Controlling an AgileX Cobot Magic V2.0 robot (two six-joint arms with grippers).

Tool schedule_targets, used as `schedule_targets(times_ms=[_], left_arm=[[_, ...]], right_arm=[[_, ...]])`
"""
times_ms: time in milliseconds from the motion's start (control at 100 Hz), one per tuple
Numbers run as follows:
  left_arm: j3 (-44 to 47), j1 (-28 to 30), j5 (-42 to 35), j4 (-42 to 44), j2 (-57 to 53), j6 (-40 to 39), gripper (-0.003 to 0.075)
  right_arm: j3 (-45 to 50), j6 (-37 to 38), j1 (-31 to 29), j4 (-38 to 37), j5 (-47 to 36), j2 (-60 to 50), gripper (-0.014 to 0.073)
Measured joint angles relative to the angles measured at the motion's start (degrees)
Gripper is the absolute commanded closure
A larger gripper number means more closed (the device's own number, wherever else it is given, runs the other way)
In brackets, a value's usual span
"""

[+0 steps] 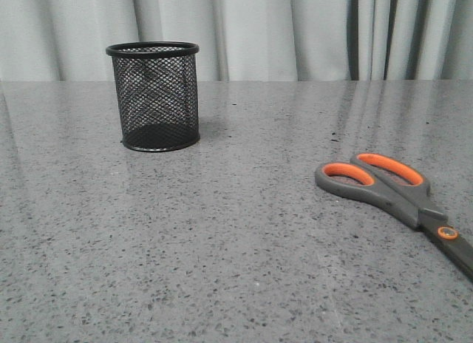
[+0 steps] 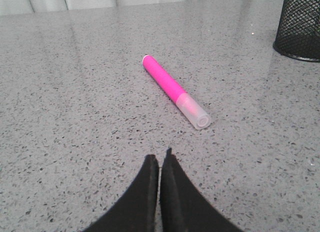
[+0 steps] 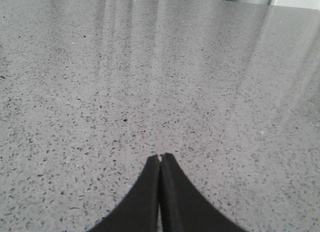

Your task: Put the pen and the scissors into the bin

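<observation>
Both grippers, left (image 2: 160,159) and right (image 3: 160,157), are clenched empty; the pen (image 2: 175,90) lies just ahead of the left, bin (image 2: 300,27) beyond, so closed fingers could roll it away.

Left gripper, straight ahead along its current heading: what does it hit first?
Probably the magenta-pink pen lying on the speckled grey table, near its far pink end. The left gripper is shut and points slightly to one side of that end, so it might just miss.
</observation>
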Motion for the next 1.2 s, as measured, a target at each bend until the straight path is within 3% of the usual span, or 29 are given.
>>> schedule_targets(times_ms=[600, 700, 790, 950, 1060, 1200], left_arm=[[0.0, 0.0, 0.0, 0.0, 0.0, 0.0, 0.0739], [0.0, 0.0, 0.0, 0.0, 0.0, 0.0, 0.0739], [0.0, 0.0, 0.0, 0.0, 0.0, 0.0, 0.0739], [0.0, 0.0, -0.13, 0.0, 0.0, 0.0, 0.0739], [0.0, 0.0, -4.16, -7.15, 0.0, 0.0, 0.0739], [0.0, 0.0, -14.69, -31.02, 0.0, 0.0, 0.0739]], right_arm=[[0.0, 0.0, 0.0, 0.0, 0.0, 0.0, 0.0644], [0.0, 0.0, 0.0, -3.48, -0.96, 0.0, 0.0644], [0.0, 0.0, 0.0, -6.78, -7.28, 0.0, 0.0644], [0.0, 0.25, 0.0, -7.91, -29.33, 0.0, 0.0644], [0.0, 11.98, 0.0, -4.51, -40.04, -0.08, 0.0644], [0.0, 28.24, 0.0, -1.92, -36.44, -0.29, 0.0644]])
